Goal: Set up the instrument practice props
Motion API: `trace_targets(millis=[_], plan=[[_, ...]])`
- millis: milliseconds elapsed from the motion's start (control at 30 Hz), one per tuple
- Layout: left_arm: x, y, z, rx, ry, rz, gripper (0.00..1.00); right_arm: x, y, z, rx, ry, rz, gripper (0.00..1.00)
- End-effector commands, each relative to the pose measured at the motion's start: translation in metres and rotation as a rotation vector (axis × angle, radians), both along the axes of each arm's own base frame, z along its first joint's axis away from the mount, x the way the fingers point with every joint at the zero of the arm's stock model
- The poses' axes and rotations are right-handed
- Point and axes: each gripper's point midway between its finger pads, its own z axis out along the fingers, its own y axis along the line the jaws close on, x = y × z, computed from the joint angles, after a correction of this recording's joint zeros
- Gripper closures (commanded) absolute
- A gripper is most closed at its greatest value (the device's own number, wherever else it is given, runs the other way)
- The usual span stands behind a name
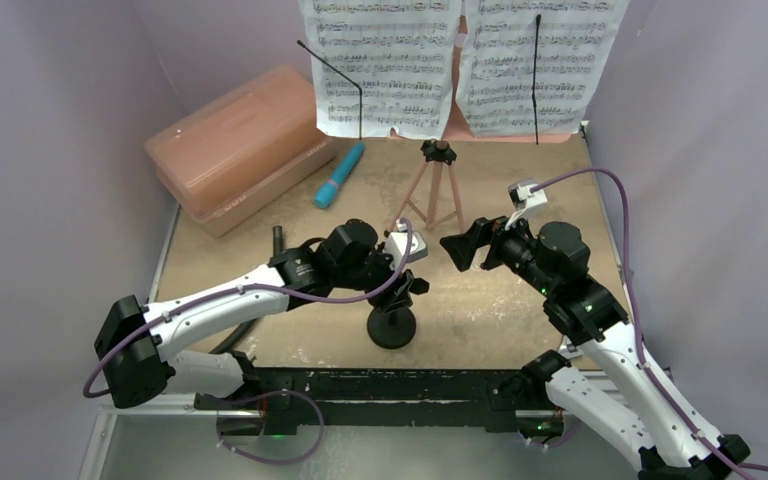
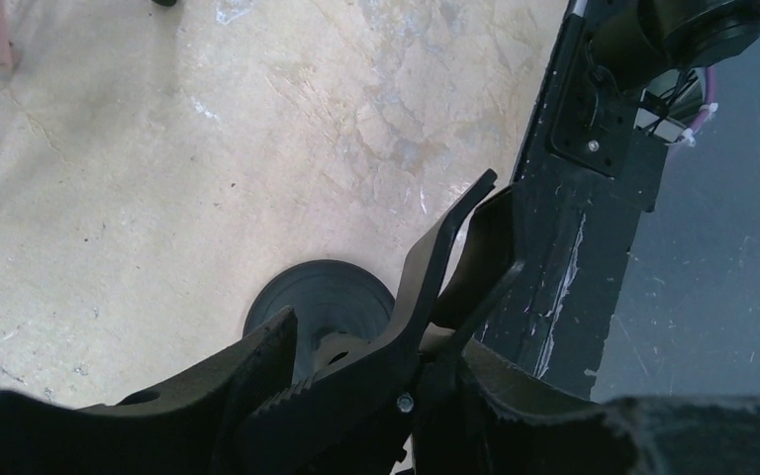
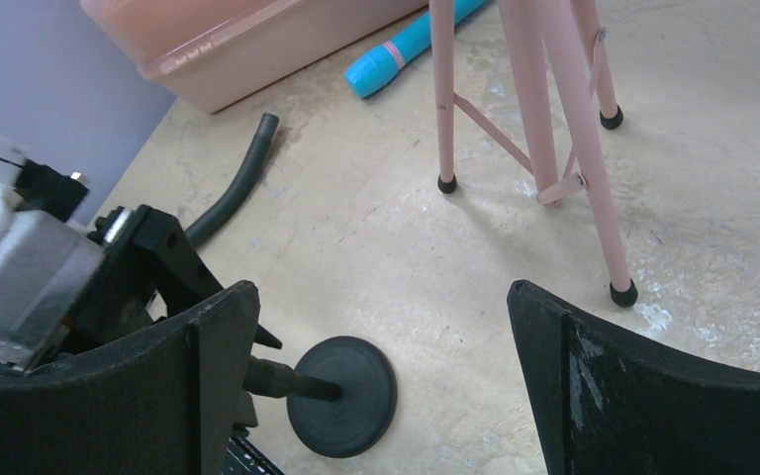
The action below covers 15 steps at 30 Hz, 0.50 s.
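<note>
Lavender walls box in a scuffed tan bench point(image 1: 480, 320). Far left sits a see-through pink case point(image 1: 240, 150), with a cyan microphone point(image 1: 339, 175) lying flat just beside its right end. Closer to the front, a bent black tube point(image 1: 278, 238) lies loose. The left gripper point(image 1: 407, 283) is clamped on the stem of the little black mic stand point(image 1: 392, 328), whose round base sits on the bench near the front edge. Behind that is the pink music stand point(image 1: 438, 185), tripod feet down, two pages point(image 1: 380, 65) side by side up top. The right gripper point(image 1: 465, 248) hangs spread wide, holding nothing, just in front of the tripod's right leg.
</note>
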Motion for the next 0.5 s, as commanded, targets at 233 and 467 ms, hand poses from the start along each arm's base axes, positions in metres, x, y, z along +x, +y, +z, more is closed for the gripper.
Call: trace_targets(millis=[233, 467], plan=[[0.017, -0.018, 0.048, -0.124, -0.130, 0.028, 0.23, 0.000, -0.001, 0.014, 0.010, -0.053, 0.003, 0.02], [0.025, -0.012, 0.093, -0.219, -0.187, 0.114, 0.08, 0.000, 0.001, 0.019, 0.010, -0.081, 0.019, 0.02]])
